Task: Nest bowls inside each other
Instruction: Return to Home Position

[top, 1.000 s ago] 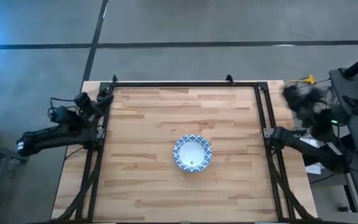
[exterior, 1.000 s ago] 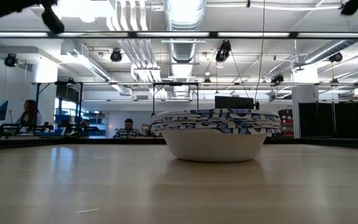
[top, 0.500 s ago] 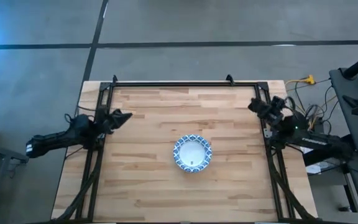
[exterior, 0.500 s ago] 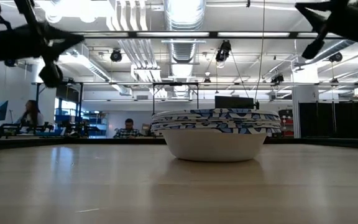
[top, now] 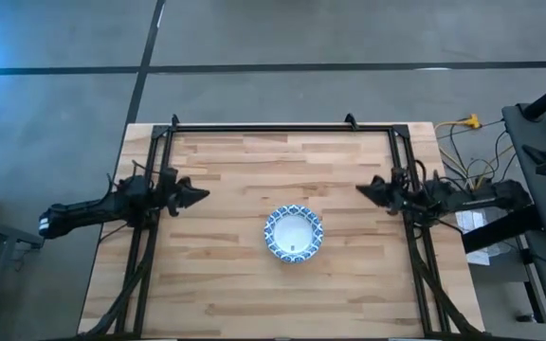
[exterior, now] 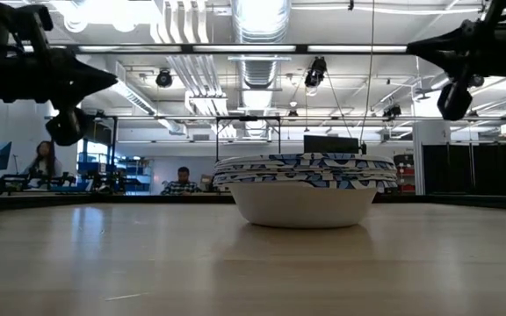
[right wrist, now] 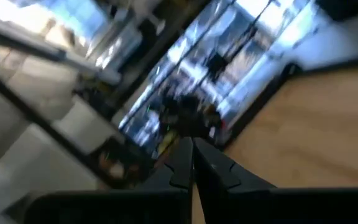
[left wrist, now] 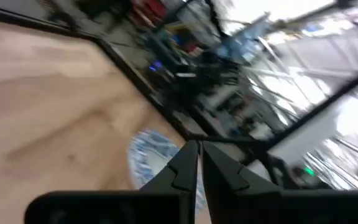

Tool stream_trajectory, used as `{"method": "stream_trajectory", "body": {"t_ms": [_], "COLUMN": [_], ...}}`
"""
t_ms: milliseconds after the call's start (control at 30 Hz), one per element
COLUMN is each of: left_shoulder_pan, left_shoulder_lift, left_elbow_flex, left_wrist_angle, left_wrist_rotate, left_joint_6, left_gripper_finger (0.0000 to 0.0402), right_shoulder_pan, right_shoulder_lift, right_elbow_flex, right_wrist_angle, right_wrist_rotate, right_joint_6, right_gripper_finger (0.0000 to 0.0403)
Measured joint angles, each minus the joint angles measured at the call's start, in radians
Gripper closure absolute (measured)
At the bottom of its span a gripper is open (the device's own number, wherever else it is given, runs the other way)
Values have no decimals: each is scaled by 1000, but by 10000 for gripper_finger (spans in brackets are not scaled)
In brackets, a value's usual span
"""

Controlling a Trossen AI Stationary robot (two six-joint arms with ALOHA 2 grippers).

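Observation:
The bowls [top: 293,234] stand nested in one stack near the table's middle, white inside with blue-and-white patterned rims. In the low view the bowls [exterior: 304,189] rest on the base of the bottom bowl, with several rims showing one above another. My left gripper [top: 202,194] hovers shut to the stack's left and a little farther back, pointing right. My right gripper [top: 360,190] hovers shut to the stack's right, pointing left. Both are above the table and apart from the stack. The left wrist view shows the bowls [left wrist: 151,155] past my shut left gripper [left wrist: 197,155]. My right gripper [right wrist: 189,152] is shut too.
A black metal frame [top: 282,127] runs along the table's far, left and right edges. Bare wood lies all around the stack. Cables and equipment [top: 538,142] sit off the table's right side. People [exterior: 181,183] sit in the room far behind the table.
Both arms have swung in from the table's side edges toward the stack. The left gripper moved right and toward the near edge, turning to point right. The right gripper moved left and toward the near edge, turning to point left. The bowls have stayed put.

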Motion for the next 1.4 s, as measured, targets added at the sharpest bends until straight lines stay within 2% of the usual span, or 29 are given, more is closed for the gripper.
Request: {"method": "stream_trajectory", "body": {"t_ms": [100, 233, 400, 467, 567, 800, 1400], "left_shoulder_pan": [0, 0, 0, 0, 0, 0, 0], "left_shoulder_lift": [8, 32, 78, 105, 150, 224, 308], "left_elbow_flex": [0, -1, -1, -1, -2, -2, -3], "left_wrist_angle": [13, 28, 37, 37, 40, 70, 78], "left_wrist_rotate": [93, 212, 315, 316, 315, 317, 314], "left_joint_6": [47, 189, 399, 435, 463, 455, 455], "left_gripper_finger": [395, 395, 395, 395, 395, 395, 395], "right_shoulder_pan": [64, 128, 144, 144, 144, 144, 144], "right_shoulder_lift": [11, 20, 20, 27, 68, 113, 125], "right_elbow_flex": [1, 1, 2, 8, 13, 15, 15], "right_wrist_angle": [-74, -102, -296, -364, -373, -372, -372], "right_wrist_rotate": [-55, -87, -103, -111, -115, -111, -111], "right_joint_6": [20, 15, -173, -189, -245, -250, -250], "right_gripper_finger": [394, 394, 394, 394, 394, 394, 394]}}
